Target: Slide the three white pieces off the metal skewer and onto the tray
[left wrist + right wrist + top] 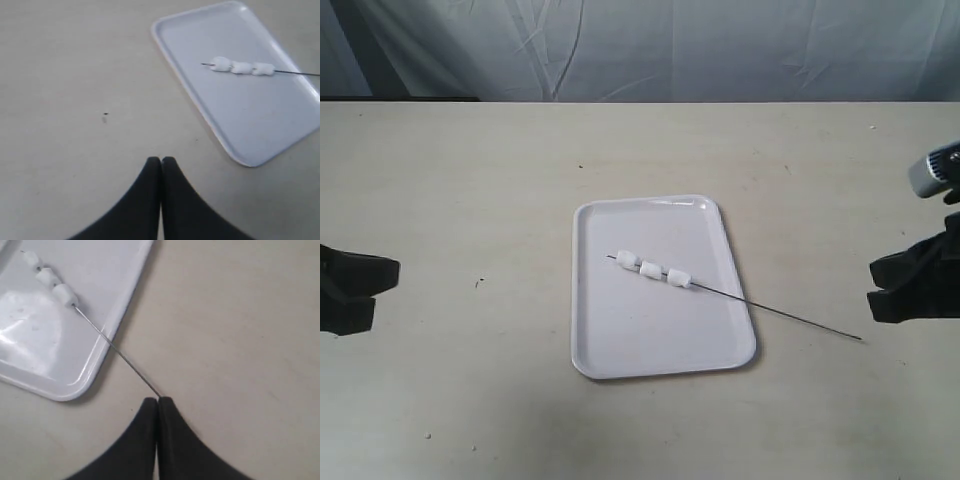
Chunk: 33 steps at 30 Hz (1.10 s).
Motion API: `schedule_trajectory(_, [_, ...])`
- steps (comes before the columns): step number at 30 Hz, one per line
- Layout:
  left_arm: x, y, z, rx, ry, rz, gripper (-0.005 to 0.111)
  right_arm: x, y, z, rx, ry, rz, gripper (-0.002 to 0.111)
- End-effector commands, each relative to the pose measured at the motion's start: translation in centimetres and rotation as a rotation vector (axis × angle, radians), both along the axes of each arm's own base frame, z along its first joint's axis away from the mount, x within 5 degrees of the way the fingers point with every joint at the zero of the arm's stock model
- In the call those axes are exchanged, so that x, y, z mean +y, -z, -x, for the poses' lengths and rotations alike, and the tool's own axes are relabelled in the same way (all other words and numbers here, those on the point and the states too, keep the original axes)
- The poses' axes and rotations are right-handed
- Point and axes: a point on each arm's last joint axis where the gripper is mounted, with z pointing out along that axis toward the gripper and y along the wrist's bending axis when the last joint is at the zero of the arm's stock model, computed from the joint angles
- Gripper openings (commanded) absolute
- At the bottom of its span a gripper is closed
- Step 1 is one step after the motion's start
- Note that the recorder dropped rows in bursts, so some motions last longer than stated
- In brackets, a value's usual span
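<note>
Skewer (780, 313) with three pieces (651, 269) across tray (660, 340).
Bare end on the counter (470, 180); left and right jaws both together.

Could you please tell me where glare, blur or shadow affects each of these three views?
Exterior view: even, diffuse light, the tray casting only a faint shadow. Left wrist view: the tray looks bluish and soft, the left gripper blurred. Right wrist view: bright glare patches on the glossy tray, the right gripper blurred, the metal skewer fairly crisp.
</note>
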Motion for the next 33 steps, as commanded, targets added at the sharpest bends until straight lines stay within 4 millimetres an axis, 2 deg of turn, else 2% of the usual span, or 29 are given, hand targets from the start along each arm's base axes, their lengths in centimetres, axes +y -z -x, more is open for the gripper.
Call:
schedule_trajectory(1, [-0.6,0.9,-1.1,0.012,0.090,0.017,0.008,0.4,0.6,-1.8,0.039,-0.120,0.049,0.012])
schedule_trajectory(5, [-0.9,1.9,-2.1,0.039,0.127,0.054,0.026,0.9,2.6,-3.4,0.167,-0.235,0.046,0.034])
schedule_trajectory(8, [-1.4,2.3,-3.0,0.024,0.185,0.096,0.036,1.5,4.0,-4.5,0.219,-0.320,0.008,0.038])
schedule_trajectory(11, [-1.5,2.4,-4.0,-0.013,0.228,0.088,0.036,2.1,4.9,-5.3,0.236,-0.411,-0.020,0.036])
schedule_trajectory(16, [-1.6,3.1,-5.5,-0.109,0.339,0.003,0.036,2.2,5.7,-6.7,0.171,-0.525,0.035,0.035])
schedule_trajectory(21, [-1.5,4.6,-6.7,-0.100,0.391,-0.024,0.036,2.2,6.4,-7.8,0.140,-0.586,0.065,0.035])
schedule_trajectory(25, [-1.7,5.5,-7.3,-0.157,0.448,-0.040,0.036,2.5,7.3,-8.4,0.145,-0.604,0.036,0.036])
schedule_trajectory(28, [-1.8,5.6,-7.8,-0.155,0.386,0.014,0.036,2.6,8.2,-8.6,0.165,-0.607,0.018,0.040])
schedule_trajectory(33, [-1.7,5.3,-8.3,-0.165,0.308,0.068,0.036,2.6,9.3,-8.8,0.171,-0.625,0.017,0.041])
